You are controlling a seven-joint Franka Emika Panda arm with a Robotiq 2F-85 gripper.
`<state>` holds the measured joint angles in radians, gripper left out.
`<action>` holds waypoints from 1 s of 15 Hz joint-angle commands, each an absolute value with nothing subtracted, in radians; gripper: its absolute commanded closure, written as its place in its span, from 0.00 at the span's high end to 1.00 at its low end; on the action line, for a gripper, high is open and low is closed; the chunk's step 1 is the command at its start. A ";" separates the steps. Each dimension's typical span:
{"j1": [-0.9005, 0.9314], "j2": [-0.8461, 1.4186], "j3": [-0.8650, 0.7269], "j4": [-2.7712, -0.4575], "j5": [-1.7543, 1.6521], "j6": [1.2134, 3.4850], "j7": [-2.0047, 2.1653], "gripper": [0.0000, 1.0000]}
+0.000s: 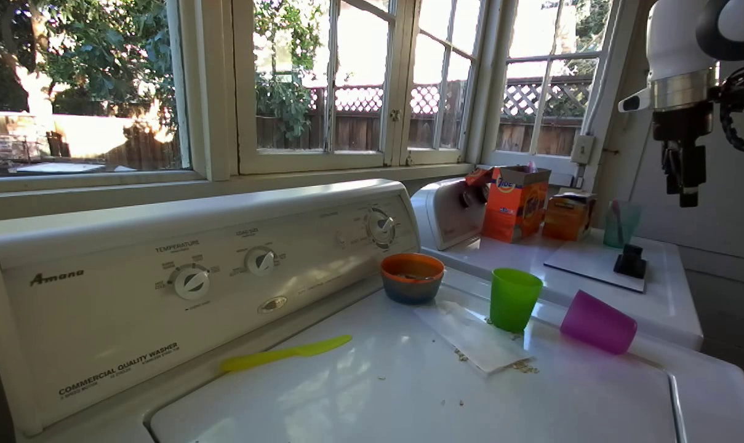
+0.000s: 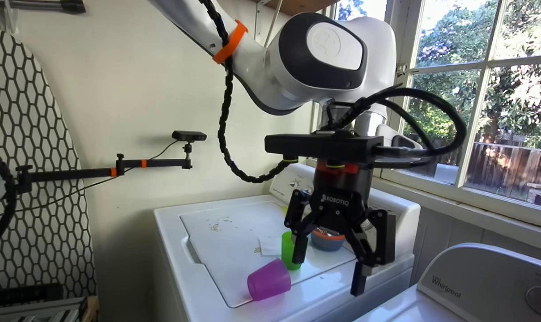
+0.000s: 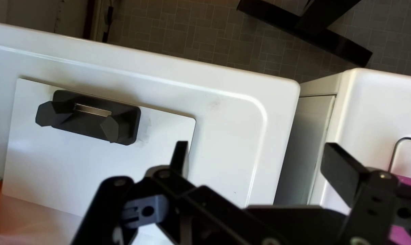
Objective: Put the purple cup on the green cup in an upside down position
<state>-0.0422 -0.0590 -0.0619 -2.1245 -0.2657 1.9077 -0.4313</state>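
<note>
The purple cup lies on its side on the white washer lid, near the lid's edge; it also shows as a purple cup in an exterior view. Beside it the green cup stands upright, mouth up. One finger partly covers the green cup in an exterior view. Well above the machines hangs my gripper, pointing down, its jaws wide apart with nothing between them. In the wrist view the gripper is over the gap between the two machines, and a piece of the purple cup shows behind the right finger.
An orange-rimmed bowl, a white napkin with crumbs and a yellow-green knife lie on the washer, before its raised control panel. The neighbouring machine carries detergent boxes, a teal cup and a black holder.
</note>
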 commanded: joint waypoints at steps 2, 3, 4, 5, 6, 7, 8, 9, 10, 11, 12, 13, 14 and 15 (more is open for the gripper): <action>-0.040 -0.088 -0.058 -2.203 -0.238 2.094 -0.367 1.00; -0.040 -0.091 -0.058 -2.220 -0.229 2.139 -0.356 1.00; -0.040 -0.096 -0.057 -2.245 -0.218 2.191 -0.341 1.00; -0.040 -0.098 -0.056 -2.267 -0.205 2.235 -0.321 1.00; -0.039 -0.097 -0.056 -2.288 -0.188 2.270 -0.309 1.00; -0.038 -0.097 -0.056 -2.309 -0.160 2.302 -0.296 1.00; -0.037 -0.095 -0.054 -2.326 -0.135 2.327 -0.287 1.00; -0.035 -0.093 -0.052 -2.342 -0.109 2.344 -0.276 1.00; -0.032 -0.091 -0.049 -2.355 -0.076 2.353 -0.271 1.00; -0.029 -0.090 -0.046 -2.366 -0.047 2.357 -0.267 1.00; -0.025 -0.088 -0.043 -2.378 -0.022 2.354 -0.265 1.00; -0.022 -0.088 -0.039 -2.388 0.001 2.353 -0.267 1.00; -0.018 -0.086 -0.037 -2.397 0.031 2.345 -0.277 1.00; -0.014 -0.082 -0.034 -2.405 0.051 2.346 -0.284 1.00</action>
<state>-0.0287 -0.0642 -0.0397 -2.3536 -0.0201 2.3277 -0.2826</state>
